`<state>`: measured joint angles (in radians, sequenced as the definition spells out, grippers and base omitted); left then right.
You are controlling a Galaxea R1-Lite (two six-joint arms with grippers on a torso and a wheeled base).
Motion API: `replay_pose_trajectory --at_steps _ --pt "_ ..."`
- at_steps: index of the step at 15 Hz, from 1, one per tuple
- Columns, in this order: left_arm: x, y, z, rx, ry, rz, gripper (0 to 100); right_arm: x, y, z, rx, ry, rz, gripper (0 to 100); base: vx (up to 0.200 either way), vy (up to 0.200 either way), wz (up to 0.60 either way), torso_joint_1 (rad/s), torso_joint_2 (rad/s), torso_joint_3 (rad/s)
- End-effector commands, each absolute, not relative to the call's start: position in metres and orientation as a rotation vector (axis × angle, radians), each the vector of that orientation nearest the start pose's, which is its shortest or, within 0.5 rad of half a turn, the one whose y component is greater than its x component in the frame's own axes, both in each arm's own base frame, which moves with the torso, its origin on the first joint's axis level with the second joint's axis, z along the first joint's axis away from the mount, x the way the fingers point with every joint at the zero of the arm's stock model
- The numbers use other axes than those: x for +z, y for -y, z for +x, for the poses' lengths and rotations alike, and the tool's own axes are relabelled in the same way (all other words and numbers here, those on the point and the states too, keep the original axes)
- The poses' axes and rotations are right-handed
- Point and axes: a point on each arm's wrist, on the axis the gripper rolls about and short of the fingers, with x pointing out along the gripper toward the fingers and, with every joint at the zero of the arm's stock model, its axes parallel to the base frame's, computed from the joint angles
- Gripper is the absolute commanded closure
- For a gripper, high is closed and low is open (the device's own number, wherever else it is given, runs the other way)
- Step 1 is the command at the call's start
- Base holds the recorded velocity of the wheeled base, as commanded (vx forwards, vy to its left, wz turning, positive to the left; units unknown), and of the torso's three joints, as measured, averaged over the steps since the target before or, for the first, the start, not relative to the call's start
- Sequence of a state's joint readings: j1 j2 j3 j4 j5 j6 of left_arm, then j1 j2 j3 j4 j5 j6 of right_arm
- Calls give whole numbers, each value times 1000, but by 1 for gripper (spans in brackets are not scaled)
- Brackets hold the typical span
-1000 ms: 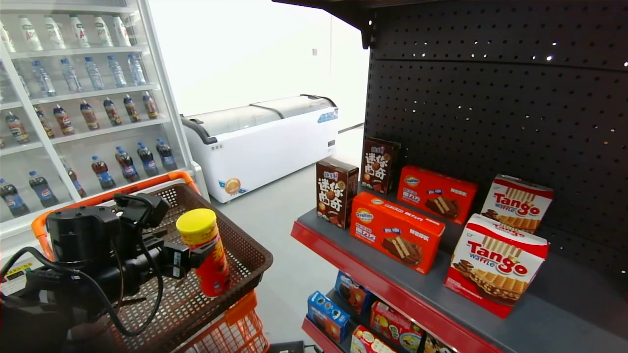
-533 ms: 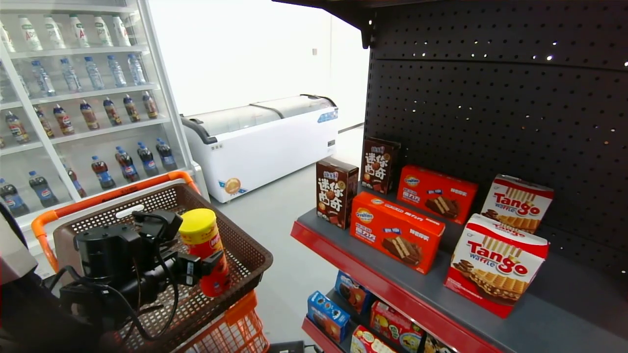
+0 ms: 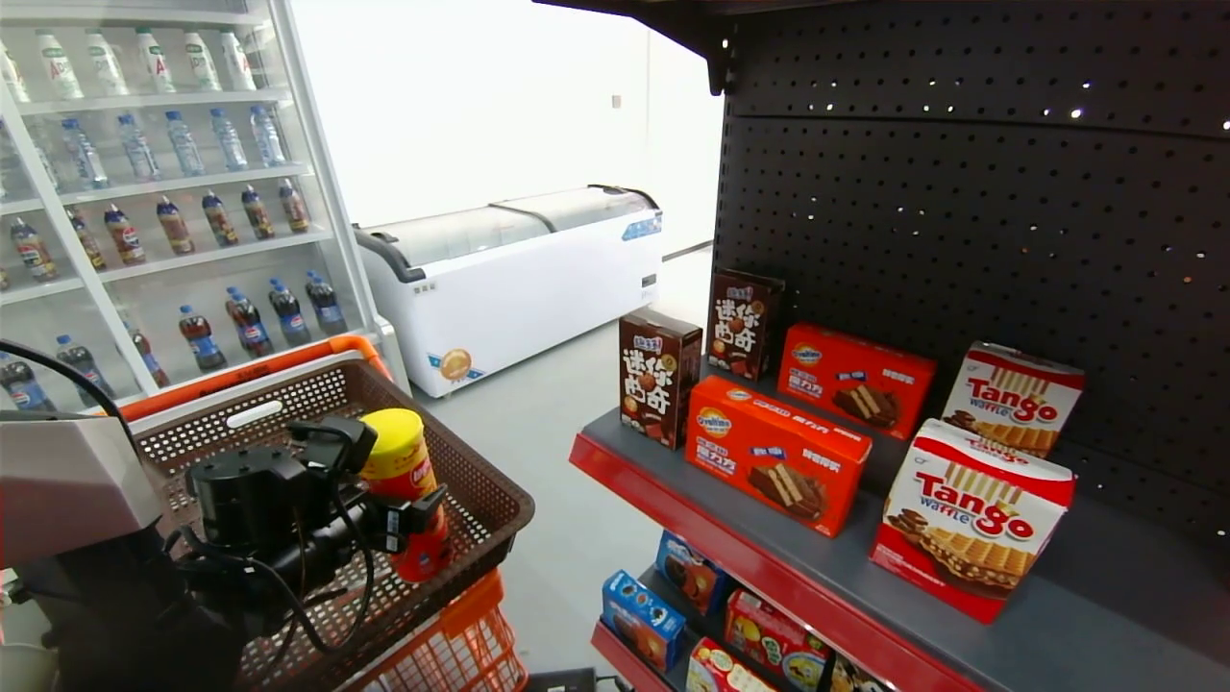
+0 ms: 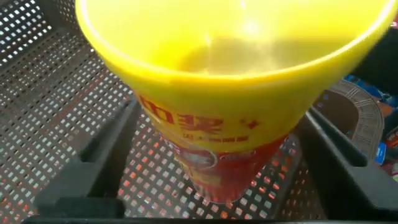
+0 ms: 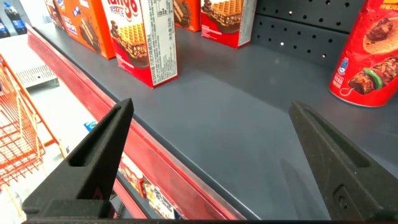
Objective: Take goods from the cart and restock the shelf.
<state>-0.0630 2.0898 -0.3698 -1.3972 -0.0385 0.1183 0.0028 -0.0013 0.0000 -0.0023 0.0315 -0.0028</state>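
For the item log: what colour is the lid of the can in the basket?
Yellow lid on a red can; head view shows it best.

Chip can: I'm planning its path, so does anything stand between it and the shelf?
Yes. The can, between the left gripper's open fingers, seems to sit partly below the rim of the basket, so the basket's wall is in its way. On the shelf, boxes line the near front edge.
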Motion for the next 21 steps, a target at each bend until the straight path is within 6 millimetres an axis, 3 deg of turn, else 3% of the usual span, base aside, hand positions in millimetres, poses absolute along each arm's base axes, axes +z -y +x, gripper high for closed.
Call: replay_pose_trajectory --at_steps 1,4,6,7,10,13,17,19,21 --pt "40 20 298 -120 -319 122 100 76 -1 -23 35 3 -3 0 0 0 0 0 0 0" --pt "39 22 302 -128 -346 127 100 76 -1 -23 34 3 -3 0 0 0 0 0 0 0" --pt "56 30 321 -150 -259 146 100 76 -1 -23 35 2 -3 0 0 0 0 0 0 0" --pt "79 36 333 -181 -192 146 100 76 -1 -23 34 2 -3 0 0 0 0 0 0 0" --pt "115 58 344 -281 -153 144 100 76 -1 -23 35 3 -3 0 0 0 0 0 0 0" --pt "147 81 334 -419 -101 134 100 76 -1 -23 35 3 -3 0 0 0 0 0 0 0" --pt "181 81 309 -419 -65 133 100 76 -1 -23 35 2 -3 0 0 0 0 0 0 0" --pt "197 79 286 -483 -89 123 100 76 -1 -23 35 3 -3 0 0 0 0 0 0 0" --pt "214 93 268 -559 -66 22 100 76 -1 -23 34 3 -3 0 0 0 0 0 0 0"
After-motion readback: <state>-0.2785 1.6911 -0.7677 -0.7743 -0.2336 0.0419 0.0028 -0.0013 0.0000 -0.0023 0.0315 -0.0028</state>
